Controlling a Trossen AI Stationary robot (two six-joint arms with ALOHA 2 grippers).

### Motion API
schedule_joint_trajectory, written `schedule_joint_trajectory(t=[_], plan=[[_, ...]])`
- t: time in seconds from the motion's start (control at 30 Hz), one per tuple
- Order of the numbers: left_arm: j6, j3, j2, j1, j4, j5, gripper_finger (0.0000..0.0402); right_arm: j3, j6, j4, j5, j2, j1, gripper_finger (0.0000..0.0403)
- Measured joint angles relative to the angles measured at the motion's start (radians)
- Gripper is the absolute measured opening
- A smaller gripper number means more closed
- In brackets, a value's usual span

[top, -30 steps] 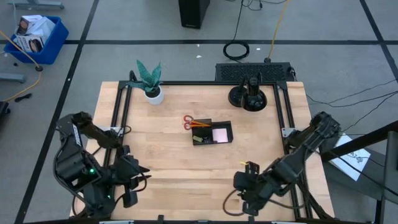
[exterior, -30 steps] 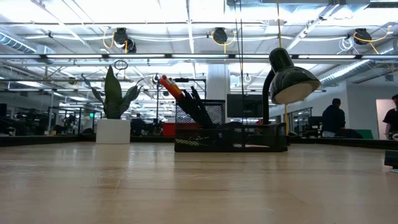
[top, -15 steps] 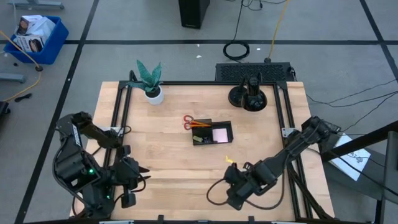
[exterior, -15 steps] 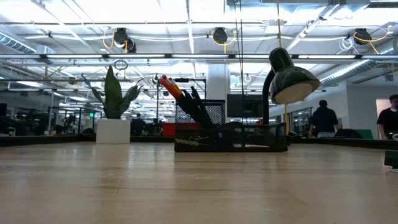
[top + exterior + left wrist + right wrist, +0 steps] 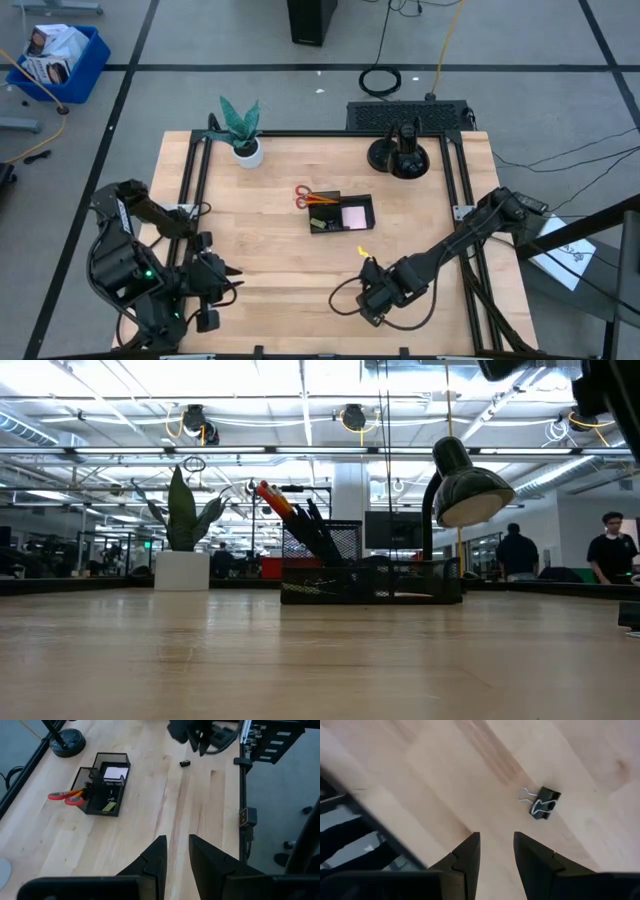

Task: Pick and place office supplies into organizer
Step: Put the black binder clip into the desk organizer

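Binder clip [image 5: 543,803]: loose on the table, ahead of the right gripper [image 5: 496,851] and off to one side, wire handles toward the fingers.
Right gripper: narrow gap, holding nothing; the nearer arm.
Left gripper [image 5: 177,854]: narrow gap, empty, waiting at the near left.
Organizer [image 5: 341,213]: mid-table; holds scissors [image 5: 311,196] (handles overhanging), pens, pink notes [image 5: 354,216].

No readable text, label, brand, number or sign is showing in any view. Printed boxes are sitting in a blue bin [image 5: 62,58] at the upper left of the overhead frame, but their print is too small to read.
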Motion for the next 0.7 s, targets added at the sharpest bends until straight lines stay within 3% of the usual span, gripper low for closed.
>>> schedule_joint_trajectory(t=[0.3, 0.7], plan=[[0.017, 0.000, 0.000, 0.000, 0.000, 0.000, 0.0085, -0.121, 0.010, 0.036, 0.002, 0.001, -0.017, 0.0109], [0.016, 0.000, 0.000, 0.000, 0.000, 0.000, 0.0085, -0.131, 0.003, 0.101, 0.001, 0.000, -0.025, 0.0109]])
